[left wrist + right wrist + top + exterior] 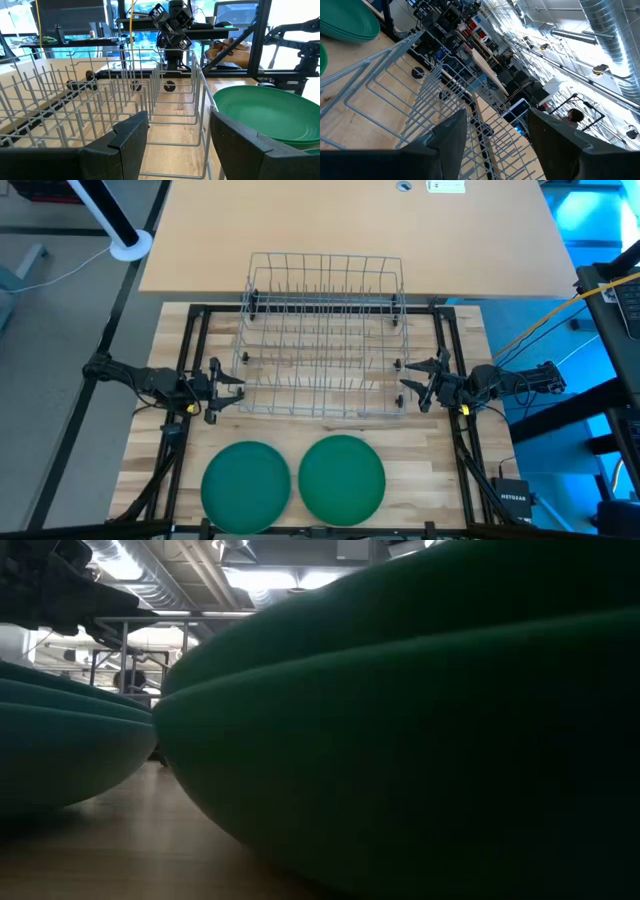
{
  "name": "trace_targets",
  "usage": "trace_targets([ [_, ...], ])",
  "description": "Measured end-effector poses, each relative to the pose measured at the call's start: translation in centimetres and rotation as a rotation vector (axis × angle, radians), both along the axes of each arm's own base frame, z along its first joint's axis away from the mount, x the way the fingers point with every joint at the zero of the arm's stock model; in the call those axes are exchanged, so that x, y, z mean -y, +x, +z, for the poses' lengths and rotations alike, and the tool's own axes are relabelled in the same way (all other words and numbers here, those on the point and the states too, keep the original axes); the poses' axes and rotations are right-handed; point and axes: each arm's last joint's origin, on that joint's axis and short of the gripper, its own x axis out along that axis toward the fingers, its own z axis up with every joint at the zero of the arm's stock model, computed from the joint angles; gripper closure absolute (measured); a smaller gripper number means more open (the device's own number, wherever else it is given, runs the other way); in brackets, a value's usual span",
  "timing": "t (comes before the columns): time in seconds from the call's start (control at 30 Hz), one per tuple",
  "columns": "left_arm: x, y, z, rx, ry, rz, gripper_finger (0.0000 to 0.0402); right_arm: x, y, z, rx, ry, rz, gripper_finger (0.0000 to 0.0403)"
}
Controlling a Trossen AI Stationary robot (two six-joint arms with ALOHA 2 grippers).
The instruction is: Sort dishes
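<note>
**Both arms waiting at the rack, no plate lifted yet**

The pale wooden desk (470, 470) carries everything. On it, farthest from me, stands the grey wire dish rack (322, 335), and none of its slots holds anything. Nearer me lie the round dark green matte plates in two low piles side by side, the left pile (246, 484) and the right pile (342, 478), just apart from each other and clear of the rack. How many plates each pile holds I cannot tell from above.

My left fingers (232, 388) hover at the rack's left end, half open, holding nothing. My right fingers (412, 380) hover at its right end, also parted and empty.

I judge the sorting has not begun: this is the approach to a first plate. Next, one arm must swing back toward its nearer pile, come down over the rim of the top plate, pinch only that one, then tip it upright to slide between the wires.
</note>
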Motion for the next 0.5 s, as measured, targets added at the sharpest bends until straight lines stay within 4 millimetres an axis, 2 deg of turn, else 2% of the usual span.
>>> trace_targets([
  [0.27,0.0,0.0,0.0,0.000,0.000,0.000,0.0196,-0.1,0.0,0.2,0.022,0.004,0.024,0.0189],
  [0.5,0.0,0.0,0.0,-0.001,0.000,0.000,0.0196,-0.5,-0.3,1.8,0.187,0.010,0.195,0.0189],
])
